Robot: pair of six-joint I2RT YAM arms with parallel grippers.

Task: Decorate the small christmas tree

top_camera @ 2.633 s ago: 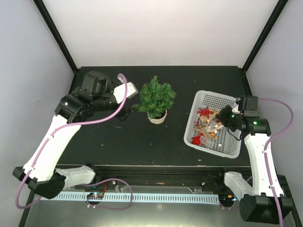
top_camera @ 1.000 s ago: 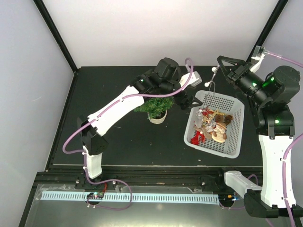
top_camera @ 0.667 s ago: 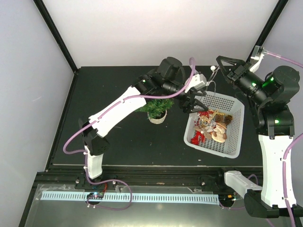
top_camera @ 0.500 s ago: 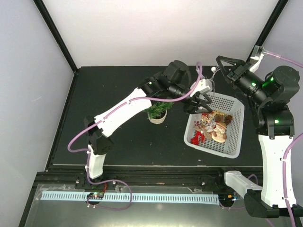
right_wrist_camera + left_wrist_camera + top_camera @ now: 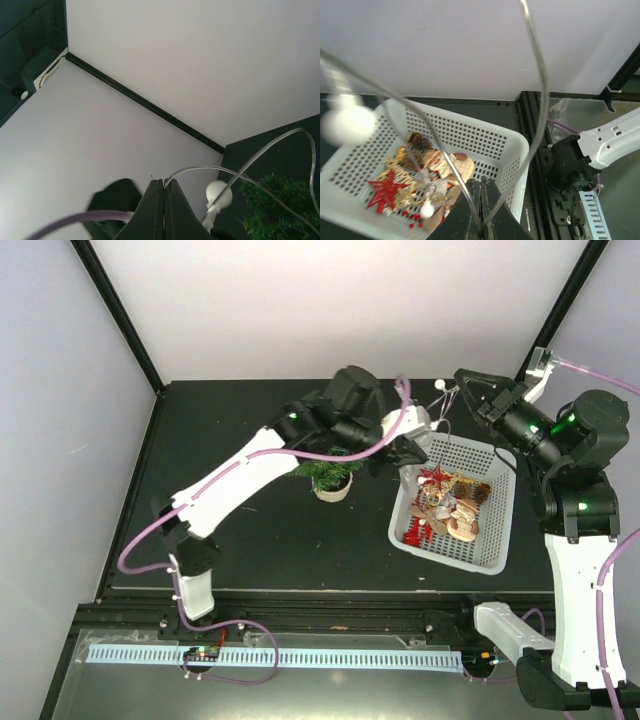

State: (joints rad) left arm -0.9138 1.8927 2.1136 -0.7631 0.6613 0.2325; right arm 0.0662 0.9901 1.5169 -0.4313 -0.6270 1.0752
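- Christmas tree [image 5: 322,470] is standing in its pale pot [image 5: 334,489] on the bench [image 5: 240,540], a little to the left of the basket [image 5: 446,553]. The left arm is crossing over it and hiding part of the green.
- Over the basket's far left corner the left tool [image 5: 481,189] is hovering, its two fingers pressing together on a thin clear cord [image 5: 543,87].
- Out of that pinch the cord is looping upward, and a blurred white ball [image 5: 347,122] is hanging on it over the basket's rim.
- Beyond the basket's far edge the right tool [image 5: 163,186] is hanging raised in the air, its fingers squeezing tight together with another stretch of the cord coming out between them.
- Close by the right tool a second white ball [image 5: 218,193] is dangling on the cord.
- Inside the basket a red star [image 5: 385,193], a pine cone [image 5: 420,142] and other small ornaments are lying in a heap.
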